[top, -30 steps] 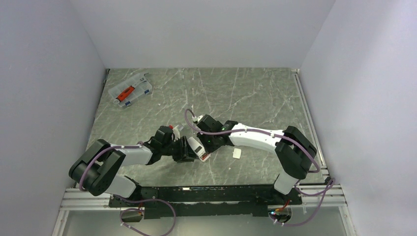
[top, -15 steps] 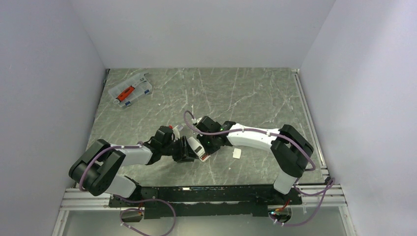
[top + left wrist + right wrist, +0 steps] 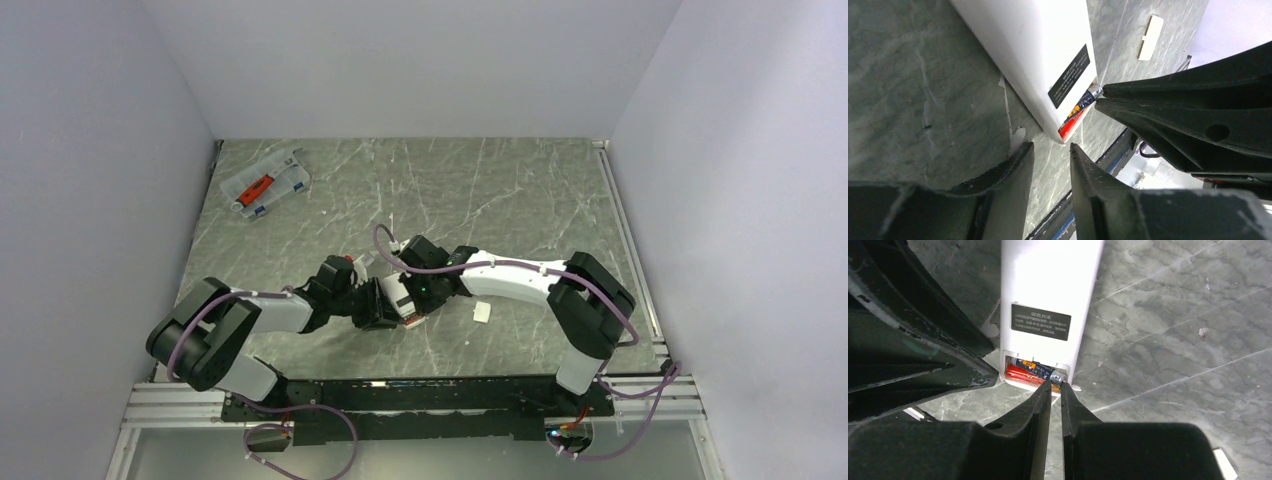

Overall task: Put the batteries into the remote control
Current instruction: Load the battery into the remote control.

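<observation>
Remote control [image 3: 1048, 285] lies back-up, near-centre on the surface [image 3: 1173, 315], bay open. Both batteries [image 3: 1035, 372] sit in the bay, one end poking out, so seating remains. Right fingers [image 3: 1043, 400] are nearly closed at that end; pinching or pushing, I cannot tell. Left fingers [image 3: 1018, 170] are slightly apart, empty.

The top view sits high behind the arms and looks down and forward over the whole table [image 3: 520, 190], far enough back to take in the walls [image 3: 420, 70]. The left wrist camera rides just behind the left gripper [image 3: 1050, 146], low and very close to the remote [image 3: 1033, 45], facing across its back toward the right gripper [image 3: 1099, 95]. The right wrist camera looks steeply down, equally close. Both wrist views share the remote's open end, the batteries [image 3: 1034, 374] and the surrounding grey surface. The top view shows that spot small, near mid-table.
</observation>
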Tool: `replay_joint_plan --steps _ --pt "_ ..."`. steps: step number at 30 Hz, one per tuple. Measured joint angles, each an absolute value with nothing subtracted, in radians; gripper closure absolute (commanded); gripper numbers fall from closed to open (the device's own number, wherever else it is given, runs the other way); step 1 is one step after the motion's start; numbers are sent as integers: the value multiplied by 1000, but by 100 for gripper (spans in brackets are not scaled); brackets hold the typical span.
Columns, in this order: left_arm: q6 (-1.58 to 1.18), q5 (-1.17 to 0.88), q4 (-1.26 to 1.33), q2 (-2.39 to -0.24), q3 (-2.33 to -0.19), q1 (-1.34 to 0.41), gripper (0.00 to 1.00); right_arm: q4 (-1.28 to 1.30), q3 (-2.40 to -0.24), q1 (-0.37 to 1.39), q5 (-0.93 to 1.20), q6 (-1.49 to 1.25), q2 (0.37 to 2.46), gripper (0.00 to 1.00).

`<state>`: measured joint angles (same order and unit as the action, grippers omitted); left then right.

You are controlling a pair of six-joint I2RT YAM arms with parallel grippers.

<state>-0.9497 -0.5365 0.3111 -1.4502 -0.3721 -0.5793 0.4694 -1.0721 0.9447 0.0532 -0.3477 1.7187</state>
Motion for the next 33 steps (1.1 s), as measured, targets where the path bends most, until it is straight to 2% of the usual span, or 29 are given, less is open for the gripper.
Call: replay_joint_plan --steps 15,33 --pt "-960 -571 371 -1539 -395 -579 78 461 -1072 941 78 -368 1727 87" --pt "-965 -606 392 -1569 -405 -576 81 500 -1111 950 53 -375 1765 93"
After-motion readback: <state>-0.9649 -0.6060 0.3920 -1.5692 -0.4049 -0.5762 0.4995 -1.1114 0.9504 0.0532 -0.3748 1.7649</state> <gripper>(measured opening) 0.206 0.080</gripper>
